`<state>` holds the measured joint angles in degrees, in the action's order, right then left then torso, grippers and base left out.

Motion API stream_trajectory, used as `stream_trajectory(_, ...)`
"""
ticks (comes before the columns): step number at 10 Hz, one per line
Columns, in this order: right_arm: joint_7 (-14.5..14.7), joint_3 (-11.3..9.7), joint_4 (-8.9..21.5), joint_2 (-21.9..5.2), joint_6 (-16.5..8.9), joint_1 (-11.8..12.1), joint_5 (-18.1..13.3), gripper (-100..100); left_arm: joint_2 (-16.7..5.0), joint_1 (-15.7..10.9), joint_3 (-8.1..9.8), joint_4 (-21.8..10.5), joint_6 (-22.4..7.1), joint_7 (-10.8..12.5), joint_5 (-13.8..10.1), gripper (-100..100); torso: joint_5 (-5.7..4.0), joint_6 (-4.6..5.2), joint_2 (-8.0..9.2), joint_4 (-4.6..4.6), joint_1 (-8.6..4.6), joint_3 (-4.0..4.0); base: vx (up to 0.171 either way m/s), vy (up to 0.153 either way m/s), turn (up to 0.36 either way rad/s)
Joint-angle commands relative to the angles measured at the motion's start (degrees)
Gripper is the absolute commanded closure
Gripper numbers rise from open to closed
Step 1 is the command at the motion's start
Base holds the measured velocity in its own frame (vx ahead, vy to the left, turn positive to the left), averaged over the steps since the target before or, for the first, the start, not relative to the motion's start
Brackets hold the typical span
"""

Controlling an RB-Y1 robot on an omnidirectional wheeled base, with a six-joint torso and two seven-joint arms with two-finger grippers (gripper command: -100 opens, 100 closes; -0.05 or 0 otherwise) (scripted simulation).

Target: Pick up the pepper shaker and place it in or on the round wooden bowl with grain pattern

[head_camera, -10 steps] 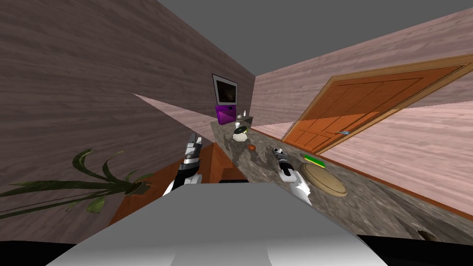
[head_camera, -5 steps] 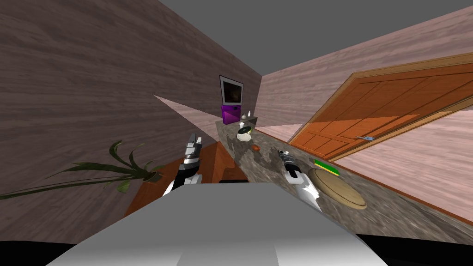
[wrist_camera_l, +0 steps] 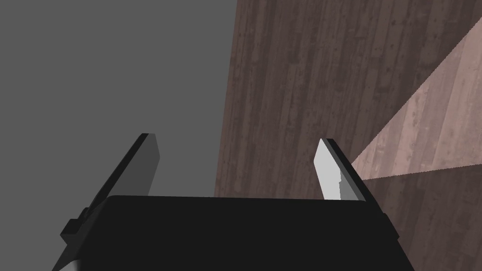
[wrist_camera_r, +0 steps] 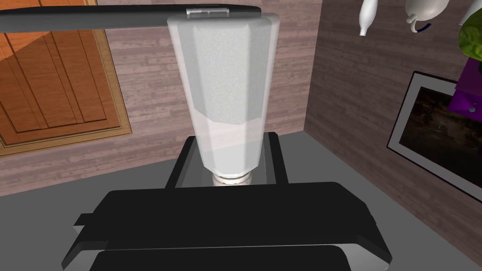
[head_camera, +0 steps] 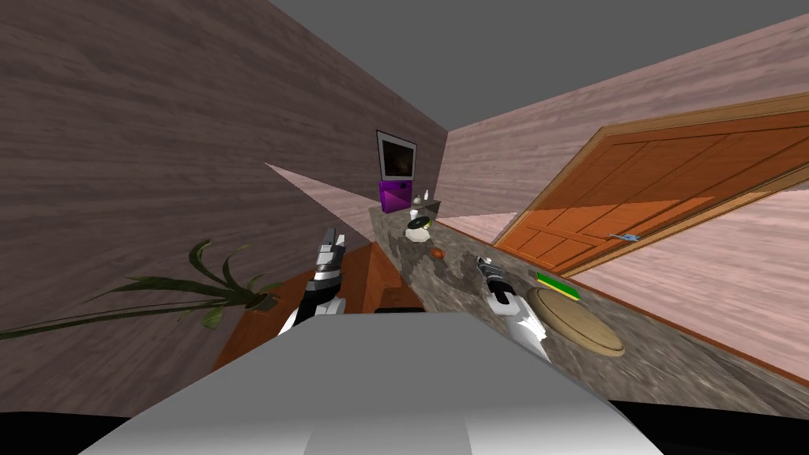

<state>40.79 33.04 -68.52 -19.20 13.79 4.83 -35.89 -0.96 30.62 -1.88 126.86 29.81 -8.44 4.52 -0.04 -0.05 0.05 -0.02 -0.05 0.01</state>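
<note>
**Head view.** The left arm (head_camera: 320, 284) is held up off the near end of the stone counter (head_camera: 442, 276). The left gripper (head_camera: 333, 235) is pointed forward, away from the body. The right arm (head_camera: 499, 291) is stretched out over the counter, and the right gripper (head_camera: 481, 263) is pointed along it. The round wooden bowl (head_camera: 577, 322) is lying flat on the counter, just beside the right forearm on its right side. It is apart from the gripper's tip. A green block (head_camera: 558, 286) is set just beside the bowl's far edge. Farther along the counter, a small orange-brown thing (head_camera: 437, 253), a white dish (head_camera: 414, 234) and a purple box (head_camera: 393, 195) are seen. An orange door (head_camera: 671, 189) is set in the wall on the right.

**Left wrist view.** The left gripper (wrist_camera_l: 235, 141) is spread wide, and its fingers (wrist_camera_l: 149, 160) are held far apart.

**Right wrist view.** The pepper shaker (wrist_camera_r: 228, 84) is gripped by the right gripper (wrist_camera_r: 230, 136). The fingers (wrist_camera_r: 275, 160) are pressed on its two sides, down by its narrow end. The shaker is pale and many-sided (it looks partly filled with white grains). Its small capped end is nearest the gripper's dark body, and its wide end is pointed away. The shaker is not yet in the bowl.
</note>
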Motion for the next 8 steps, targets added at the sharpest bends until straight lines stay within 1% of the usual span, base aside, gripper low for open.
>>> stream_trajectory(1,0.0,0.0,0.0,0.0,0.0,0.0,0.0,100,0.0,0.0,0.0,0.0,0.0,0.0,0.0,0,0.0,0.0,0.0,0.0,0.0,0.0,0.0,0.0,0.0)
stream_trajectory(2,0.0,0.0,0.0,0.0,0.0,0.0,0.0,0,0.0,0.0,0.0,0.0,0.0,0.0,0.0,0,0.0,0.0,0.0,0.0,-0.01,0.0,0.0,0.0,0.0)
stream_trajectory(3,0.2,-1.4,-0.9,0.7,-0.4,0.0,-0.3,100,0.0,0.0,0.0,0.0,0.0,0.0,0.0,0,0.0,0.0,0.0,0.0,-0.01,0.0,0.023,-0.025,-0.25)
stream_trajectory(4,0.1,-3.5,-3.0,1.7,-0.9,0.7,-0.7,100,0.0,0.0,0.01,0.0,0.0,0.0,0.0,0,0.0,0.13,-0.02,-0.01,-0.09,-0.01,0.057,-0.05,-0.307)
stream_trajectory(5,0.1,-4.5,-4.0,2.2,-1.2,1.0,-0.9,100,0.0,0.0,0.01,0.0,0.0,0.0,0.0,0,-0.03,0.08,-0.11,-0.02,-0.15,-0.06,0.048,-0.048,-0.224)
stream_trajectory(6,0.1,-6.5,-6.1,3.2,-1.8,1.7,-1.2,100,0.0,0.0,0.01,0.0,0.0,0.0,0.0,0,-0.03,0.07,-0.12,-0.03,-0.17,-0.07,0.053,-0.042,-0.282)
stream_trajectory(8,0.0,-8.6,-8.2,4.2,-2.3,2.4,-1.6,100,0.0,0.0,0.01,0.0,0.0,0.0,0.0,0,-0.12,0.08,-0.1,-0.1,-0.15,-0.1,0.042,-0.026,-0.198)
